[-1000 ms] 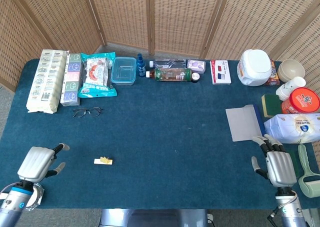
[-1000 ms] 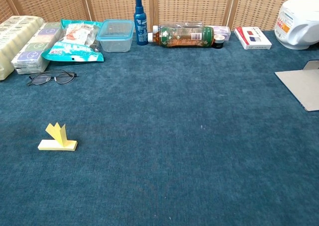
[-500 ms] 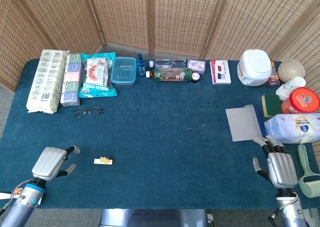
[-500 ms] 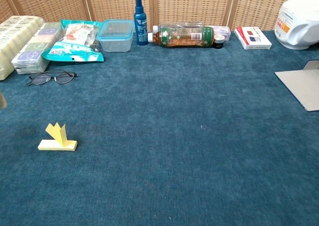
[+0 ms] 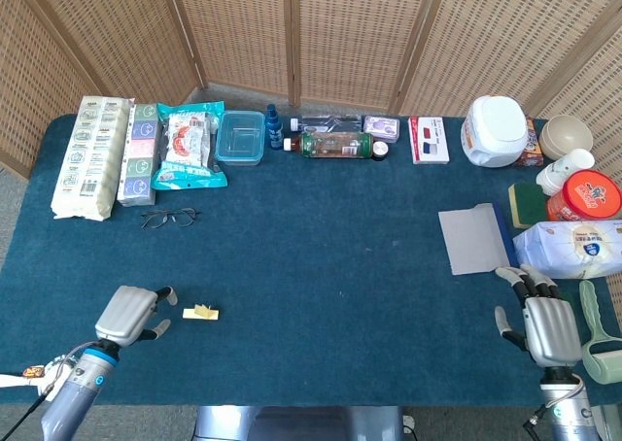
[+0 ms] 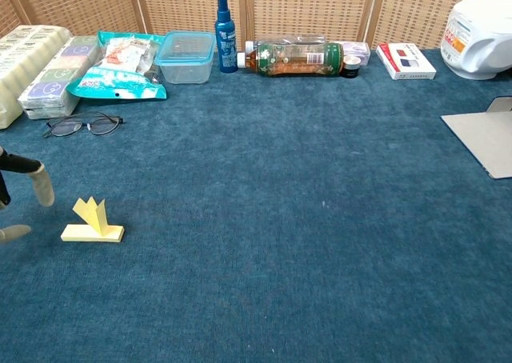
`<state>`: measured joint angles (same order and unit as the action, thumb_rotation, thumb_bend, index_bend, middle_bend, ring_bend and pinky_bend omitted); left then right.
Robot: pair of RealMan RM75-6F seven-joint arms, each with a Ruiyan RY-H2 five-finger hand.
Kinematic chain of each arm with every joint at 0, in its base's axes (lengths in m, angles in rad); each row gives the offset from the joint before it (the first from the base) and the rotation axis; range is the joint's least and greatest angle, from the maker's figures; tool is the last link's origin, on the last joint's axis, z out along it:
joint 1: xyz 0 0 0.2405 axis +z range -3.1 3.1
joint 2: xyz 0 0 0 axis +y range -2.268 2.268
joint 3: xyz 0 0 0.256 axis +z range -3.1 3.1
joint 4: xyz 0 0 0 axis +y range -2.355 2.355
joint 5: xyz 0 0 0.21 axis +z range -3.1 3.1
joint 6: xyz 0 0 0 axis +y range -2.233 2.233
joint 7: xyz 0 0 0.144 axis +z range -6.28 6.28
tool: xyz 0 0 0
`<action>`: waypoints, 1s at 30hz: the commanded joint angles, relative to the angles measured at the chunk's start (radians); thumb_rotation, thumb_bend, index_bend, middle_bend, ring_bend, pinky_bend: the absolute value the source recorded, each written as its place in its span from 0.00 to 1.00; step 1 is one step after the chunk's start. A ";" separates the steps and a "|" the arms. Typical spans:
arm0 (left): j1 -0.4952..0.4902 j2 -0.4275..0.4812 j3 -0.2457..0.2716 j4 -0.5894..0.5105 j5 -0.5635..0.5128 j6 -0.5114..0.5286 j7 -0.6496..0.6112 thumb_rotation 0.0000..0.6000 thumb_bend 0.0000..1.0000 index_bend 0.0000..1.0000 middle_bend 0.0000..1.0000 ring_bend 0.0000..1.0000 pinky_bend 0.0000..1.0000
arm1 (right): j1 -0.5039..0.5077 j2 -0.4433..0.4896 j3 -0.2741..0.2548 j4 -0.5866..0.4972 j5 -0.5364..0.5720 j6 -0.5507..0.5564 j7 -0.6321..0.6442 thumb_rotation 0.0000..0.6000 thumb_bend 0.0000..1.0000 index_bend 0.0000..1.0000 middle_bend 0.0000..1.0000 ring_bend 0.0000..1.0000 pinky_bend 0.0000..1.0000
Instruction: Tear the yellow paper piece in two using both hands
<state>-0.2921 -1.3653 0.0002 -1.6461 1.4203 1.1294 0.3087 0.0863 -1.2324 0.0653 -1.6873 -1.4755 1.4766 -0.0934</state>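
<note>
Closing in on the yellow paper piece [image 5: 200, 312], the left robot hand [image 5: 129, 314] is now hovering just beside it on the blue tabletop [image 5: 321, 266], having slid rightward from the near left corner over the last second; its fingertips [image 6: 42, 189] are now entering the chest view's left edge, where nothing of it was showing before. Its fingers are apart and holding nothing, not yet touching the paper. The paper is lying where it was, flat on the cloth with a small flap standing up. The right robot hand [image 5: 544, 322] is hovering near the front right edge, barely shifted, fingers apart and gripping nothing, just below a grey sheet [image 5: 473, 239]. Along the back, a clear lidded box [image 5: 240, 136] is sitting shut; what it holds cannot be told. A bottle [image 5: 335, 146] is lying on its side with brownish contents, and a beige bowl [image 5: 565, 135] is standing at the far right, its inside unclear.
</note>
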 commanded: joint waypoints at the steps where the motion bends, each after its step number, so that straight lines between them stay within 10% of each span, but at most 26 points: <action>1: -0.007 -0.012 0.000 0.010 -0.010 -0.010 0.008 1.00 0.28 0.43 1.00 1.00 1.00 | 0.000 0.001 0.000 0.000 0.001 0.000 0.000 1.00 0.47 0.22 0.28 0.14 0.19; 30: -0.058 -0.097 -0.005 0.075 -0.099 -0.053 0.049 1.00 0.28 0.45 1.00 1.00 1.00 | 0.001 0.000 0.007 0.000 0.015 -0.011 -0.012 1.00 0.47 0.23 0.28 0.14 0.19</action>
<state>-0.3499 -1.4613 -0.0048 -1.5722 1.3219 1.0763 0.3576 0.0876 -1.2320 0.0725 -1.6874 -1.4609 1.4661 -0.1051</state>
